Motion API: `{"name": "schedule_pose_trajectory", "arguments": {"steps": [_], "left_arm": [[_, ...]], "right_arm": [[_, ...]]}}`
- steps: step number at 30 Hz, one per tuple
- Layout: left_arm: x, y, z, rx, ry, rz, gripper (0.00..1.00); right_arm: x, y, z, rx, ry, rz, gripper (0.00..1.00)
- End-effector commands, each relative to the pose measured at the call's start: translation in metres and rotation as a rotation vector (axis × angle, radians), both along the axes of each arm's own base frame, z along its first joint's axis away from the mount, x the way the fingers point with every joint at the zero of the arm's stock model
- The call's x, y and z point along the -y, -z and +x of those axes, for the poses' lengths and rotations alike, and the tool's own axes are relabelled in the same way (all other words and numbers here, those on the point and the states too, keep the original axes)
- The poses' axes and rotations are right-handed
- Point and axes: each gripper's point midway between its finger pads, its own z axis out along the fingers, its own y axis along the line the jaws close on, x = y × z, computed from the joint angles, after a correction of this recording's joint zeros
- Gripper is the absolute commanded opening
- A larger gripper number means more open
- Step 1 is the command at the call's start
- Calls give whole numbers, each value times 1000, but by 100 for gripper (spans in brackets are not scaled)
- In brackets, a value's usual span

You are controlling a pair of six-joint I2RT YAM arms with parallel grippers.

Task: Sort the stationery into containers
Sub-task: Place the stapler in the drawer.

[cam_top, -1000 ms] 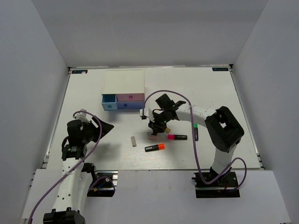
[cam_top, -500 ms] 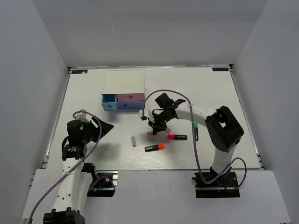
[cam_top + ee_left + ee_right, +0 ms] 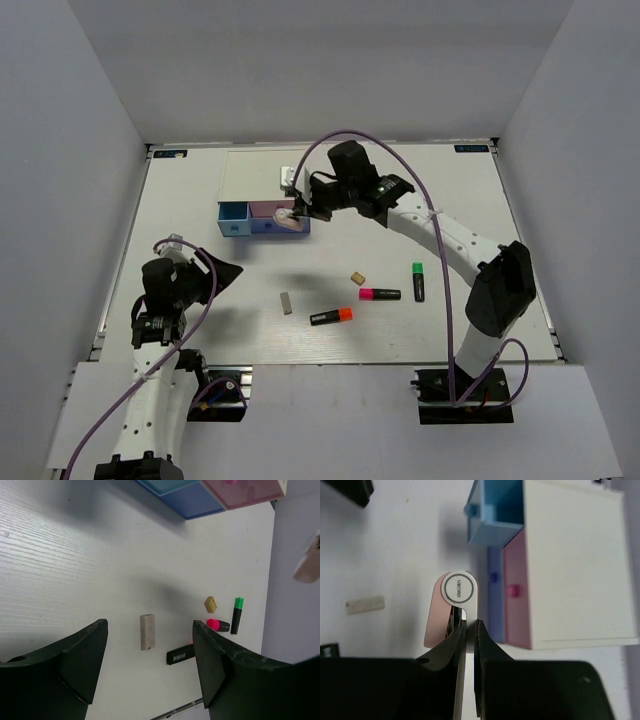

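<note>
Highlighters (image 3: 331,316) three, eraser (image 3: 286,302) one, tan block (image 3: 357,278) one, pink piece (image 3: 438,616) one

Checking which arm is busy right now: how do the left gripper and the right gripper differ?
The left gripper is open and empty; the right gripper is shut on the pinkish-white piece. The left gripper hangs over the near-left part of the table; the right gripper is far out, by the drawer box. Both are black.
</note>
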Motion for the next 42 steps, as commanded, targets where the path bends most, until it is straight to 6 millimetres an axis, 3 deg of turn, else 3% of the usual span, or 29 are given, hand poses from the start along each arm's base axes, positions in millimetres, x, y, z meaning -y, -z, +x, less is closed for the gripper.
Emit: {"name": "schedule_pose_trajectory", "arguments": {"steps": [1,2,3,4,7,8,10,12,15,24,33,42], "left_arm": [[1,-6,1,21,2,-2,78],[1,-3,1,19,2,-2,78],[2,-3,0,16,6,-14,78],[2,-5,0,25,6,-13,78],[3,-4,-1,24,1,-21,78],[3,-4,-1,24,1,-21,78],[3,-4,-1,24,1,-21,78],[3,-5,-2,33,2,-20,78],[3,-5,-2,33,2,-20,78],[4,-6,-2,33,10,-24,78],[4,-6,-1,39,6,-31,78],[3,1,-1,20,-3,-28,78]], "right_arm": [[-35,-56,19,117,40,136,0],[-49,-65,27,160,60,165,0],[-57,-62,31,162,72,170,0],[-66,-84,36,206,77,222,0],[-91,-87,51,280,136,267,0],[-102,-100,54,314,140,313,0],[-121,-93,59,316,156,325,0],[-135,-97,58,327,158,342,0],[-151,-79,56,330,176,338,0],[-162,-54,64,418,257,312,0],[-152,-22,63,433,258,237,0],[-146,-11,61,442,285,211,0]]}}
